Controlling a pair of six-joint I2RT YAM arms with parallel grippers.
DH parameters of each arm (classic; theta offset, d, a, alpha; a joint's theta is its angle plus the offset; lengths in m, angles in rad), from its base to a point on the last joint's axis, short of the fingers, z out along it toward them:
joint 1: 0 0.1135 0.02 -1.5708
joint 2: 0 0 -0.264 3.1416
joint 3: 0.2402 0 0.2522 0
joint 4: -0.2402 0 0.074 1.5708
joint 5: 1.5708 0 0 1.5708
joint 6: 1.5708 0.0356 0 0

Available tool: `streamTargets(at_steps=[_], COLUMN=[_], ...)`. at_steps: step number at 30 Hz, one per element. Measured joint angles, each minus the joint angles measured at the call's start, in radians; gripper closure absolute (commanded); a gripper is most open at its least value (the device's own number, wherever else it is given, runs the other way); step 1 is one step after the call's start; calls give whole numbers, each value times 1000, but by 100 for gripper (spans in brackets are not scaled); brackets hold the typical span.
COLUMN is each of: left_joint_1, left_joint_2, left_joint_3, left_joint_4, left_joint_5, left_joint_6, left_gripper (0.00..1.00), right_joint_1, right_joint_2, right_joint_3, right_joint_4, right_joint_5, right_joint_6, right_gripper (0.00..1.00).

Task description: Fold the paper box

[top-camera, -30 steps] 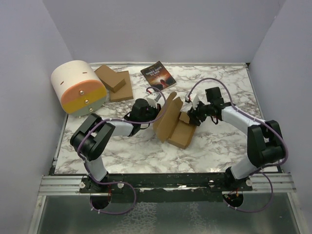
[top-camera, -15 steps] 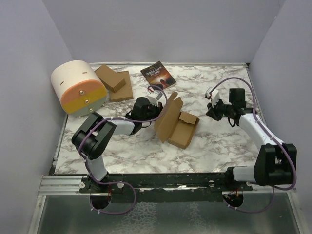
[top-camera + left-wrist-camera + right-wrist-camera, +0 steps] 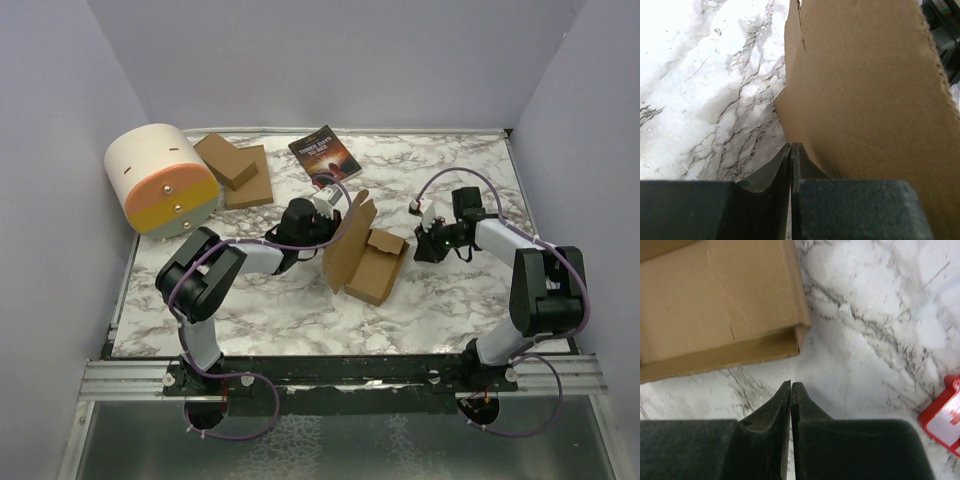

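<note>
The paper box [image 3: 372, 266] is brown cardboard lying mid-table, with its low tray part flat and one large panel [image 3: 345, 240] raised steeply on its left side. My left gripper [image 3: 338, 223] is shut with nothing between its jaws. In the left wrist view the left gripper [image 3: 791, 145] rests its right finger against the outer face of the raised panel [image 3: 865, 90]. My right gripper [image 3: 414, 246] is shut and empty, low over the marble just right of the box. In the right wrist view the right gripper [image 3: 791, 383] points at bare table a little short of the box's corner [image 3: 801, 332].
A cream, orange and yellow drum [image 3: 160, 180] lies at the back left. Beside it is a stack of flat cardboard pieces [image 3: 236, 170], and a dark book [image 3: 324, 153] lies at the back. A red and white object [image 3: 944, 415] shows at the right edge of the right wrist view. Walls enclose the table.
My right gripper let go near the box's flap, swung out to the right, closed, and came back close to the box's right end. The left gripper edged right against the raised panel.
</note>
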Motion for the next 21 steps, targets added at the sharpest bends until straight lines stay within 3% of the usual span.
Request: streamTargets(at_steps=[10,21], left_joint_1=[-23,-29], left_joint_2=[43,51], left_joint_3=[64,77], left_joint_4=[-23,-41], left_joint_5=[12,11], left_joint_6=[12,23], left_gripper=[95,95], right_joint_1=[112,110], right_joint_2=[64,55], right_joint_3=[93,89], right_joint_4=[42,37], right_joint_5=[-24,-3], right_joint_6=[58,40], right_gripper=[96,88])
